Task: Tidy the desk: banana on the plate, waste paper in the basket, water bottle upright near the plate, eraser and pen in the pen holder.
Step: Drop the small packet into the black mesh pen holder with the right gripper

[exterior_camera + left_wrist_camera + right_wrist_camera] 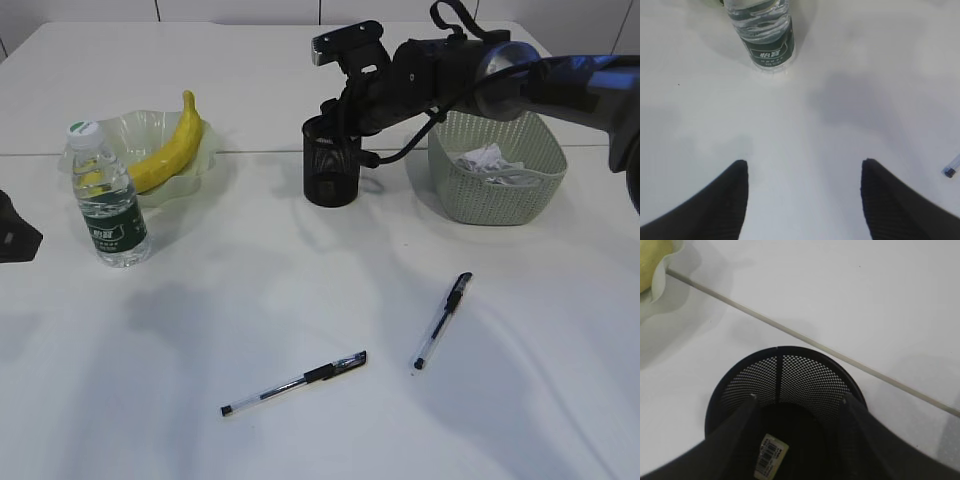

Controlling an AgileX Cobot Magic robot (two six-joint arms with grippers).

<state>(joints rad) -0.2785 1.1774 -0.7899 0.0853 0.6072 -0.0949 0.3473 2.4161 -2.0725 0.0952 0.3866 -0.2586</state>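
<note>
The right tool (797, 402) is hovering spread over the mesh pen holder (331, 162), an eraser (769, 462) lying loose down inside the holder. Small and light, it drops easily. Two thin, slippery pens (294, 383) (441, 322) are lying at six o'clock; grip mid-barrel. The left tool (805, 167) is gaping, holding nothing.

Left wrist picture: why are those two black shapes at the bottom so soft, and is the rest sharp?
Left wrist view: the fingers sit too near the lens, so they blur; the water bottle label reads fairly crisp. Exterior view: soft grey arm shadows cross the table, no harsh glare.
</note>
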